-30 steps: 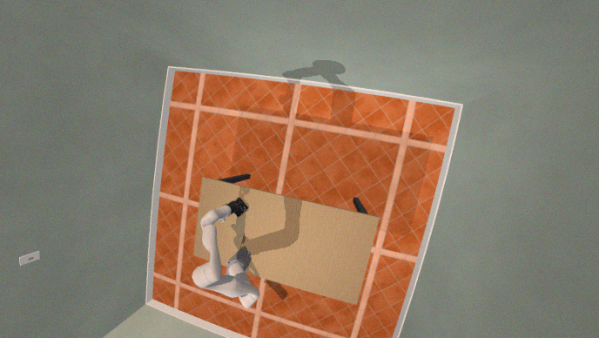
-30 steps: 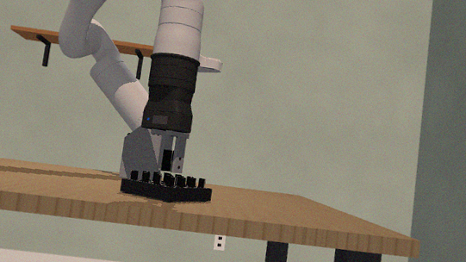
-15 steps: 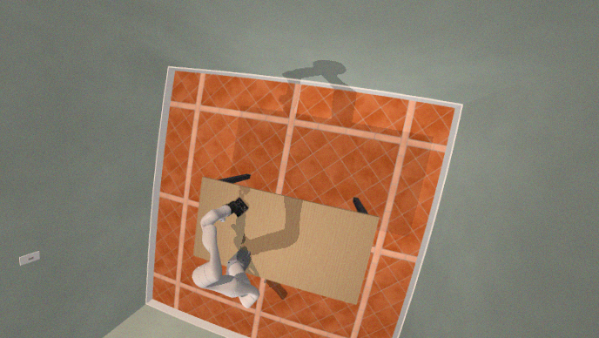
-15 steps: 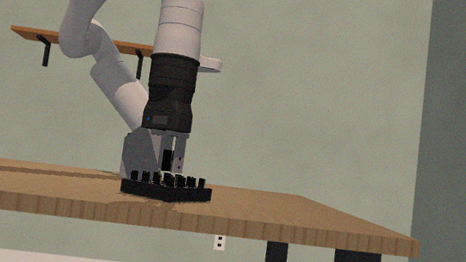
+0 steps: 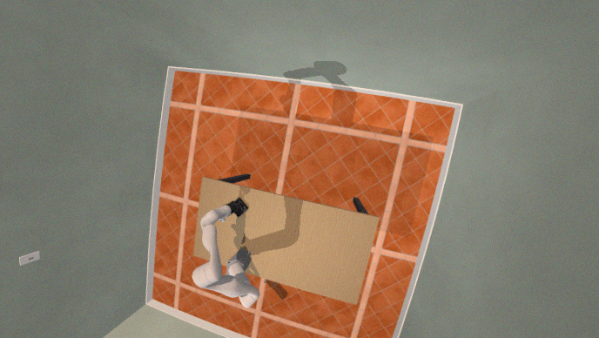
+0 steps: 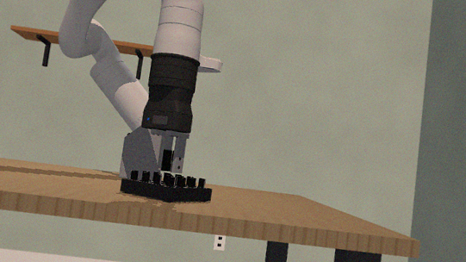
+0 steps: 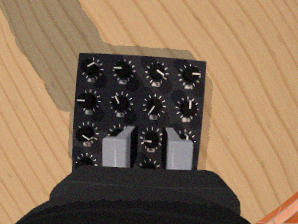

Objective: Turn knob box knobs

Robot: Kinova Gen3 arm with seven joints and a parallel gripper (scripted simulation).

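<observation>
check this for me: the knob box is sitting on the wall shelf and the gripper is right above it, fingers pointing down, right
Not quite. The knob box sits on the wooden table, not on the wall shelf, as the exterior view shows. The rest holds: the gripper is right above it, fingers pointing down.
</observation>
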